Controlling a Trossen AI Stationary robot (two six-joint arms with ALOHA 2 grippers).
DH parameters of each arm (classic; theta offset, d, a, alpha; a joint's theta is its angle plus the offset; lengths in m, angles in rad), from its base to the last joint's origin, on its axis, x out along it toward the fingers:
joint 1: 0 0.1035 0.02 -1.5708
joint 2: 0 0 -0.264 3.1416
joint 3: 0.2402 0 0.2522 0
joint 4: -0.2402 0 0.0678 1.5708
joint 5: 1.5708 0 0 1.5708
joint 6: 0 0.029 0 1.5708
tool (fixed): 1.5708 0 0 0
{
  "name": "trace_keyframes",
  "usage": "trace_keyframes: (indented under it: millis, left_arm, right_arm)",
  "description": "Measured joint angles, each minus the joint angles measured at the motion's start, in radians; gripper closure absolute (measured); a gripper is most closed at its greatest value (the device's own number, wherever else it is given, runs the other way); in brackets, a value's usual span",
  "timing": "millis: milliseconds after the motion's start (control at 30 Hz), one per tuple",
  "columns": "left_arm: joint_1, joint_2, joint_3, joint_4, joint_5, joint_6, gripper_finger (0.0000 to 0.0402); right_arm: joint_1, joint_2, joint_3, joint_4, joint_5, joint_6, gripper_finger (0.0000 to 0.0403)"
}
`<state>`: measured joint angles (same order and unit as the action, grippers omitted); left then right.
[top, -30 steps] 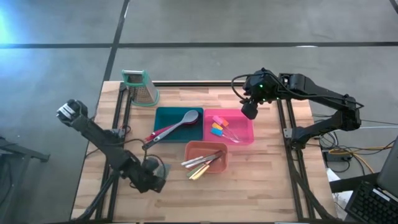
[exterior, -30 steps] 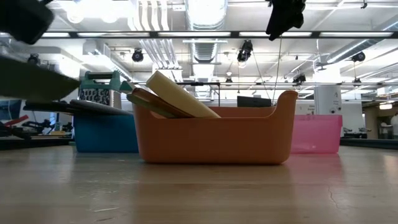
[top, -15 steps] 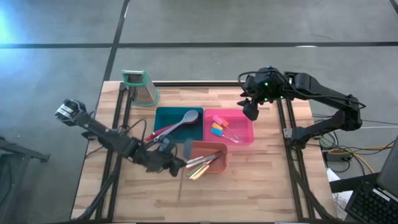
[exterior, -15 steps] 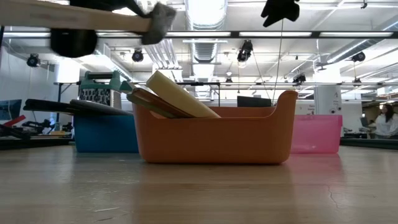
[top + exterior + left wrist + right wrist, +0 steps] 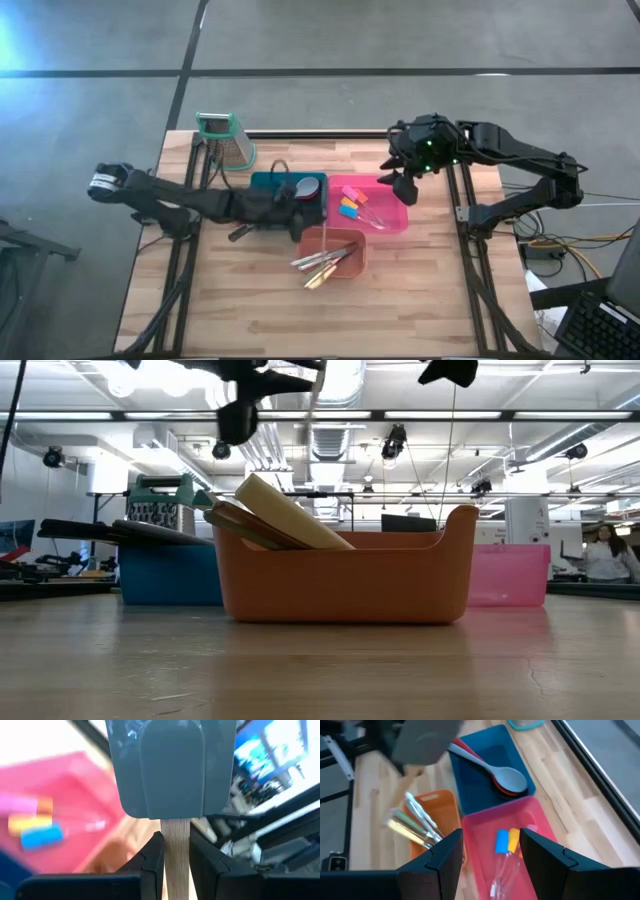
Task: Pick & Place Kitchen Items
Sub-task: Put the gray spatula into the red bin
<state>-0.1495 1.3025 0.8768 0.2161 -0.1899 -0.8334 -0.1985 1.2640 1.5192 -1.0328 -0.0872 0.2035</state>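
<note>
The right gripper [image 5: 491, 851] hangs with fingers apart above a pink tray [image 5: 540, 825] holding small spatulas [image 5: 507, 840]. Spoons [image 5: 495, 772] lie in a blue tray [image 5: 512, 752], knives [image 5: 417, 827] in an orange one [image 5: 451, 805].

Tabletop [image 5: 420, 290] front strip and right front corner are bare, easy passage. Blue tray [image 5: 262, 183], pink tray [image 5: 395, 212] and orange tray [image 5: 357, 262] cluster mid-table, touching or nearly so, no gap between them. Left arm [image 5: 190, 200] stretches across over the blue tray, blocking access from above. Grater [image 5: 228, 140] occupies the back left corner.
</note>
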Motion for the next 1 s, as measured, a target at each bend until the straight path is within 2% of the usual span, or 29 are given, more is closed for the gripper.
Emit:
trace_keyframes:
  millis: [300, 433, 667, 1000]
  left_arm:
    - [0.161, 0.000, 0.000, 0.318, 0.027, 0.281, 0.0334]
    - [0.208, 0.000, 0.001, 0.453, 0.123, 0.380, 0.0334]
    - [0.273, 0.030, 0.070, 0.470, 0.248, 0.436, 0.0334]
    - [0.316, 0.163, 0.261, 0.469, 0.390, 0.492, 0.0334]
  right_arm:
    - [0.053, 0.000, -0.003, 0.152, -0.001, 0.027, 0.0216]
    - [0.053, 0.000, -0.005, 0.250, -0.001, 0.075, 0.0216]
    - [0.054, 0.003, -0.008, 0.372, -0.077, 0.121, 0.0216]
    - [0.057, 0.003, -0.010, 0.384, -0.071, 0.130, 0.0216]
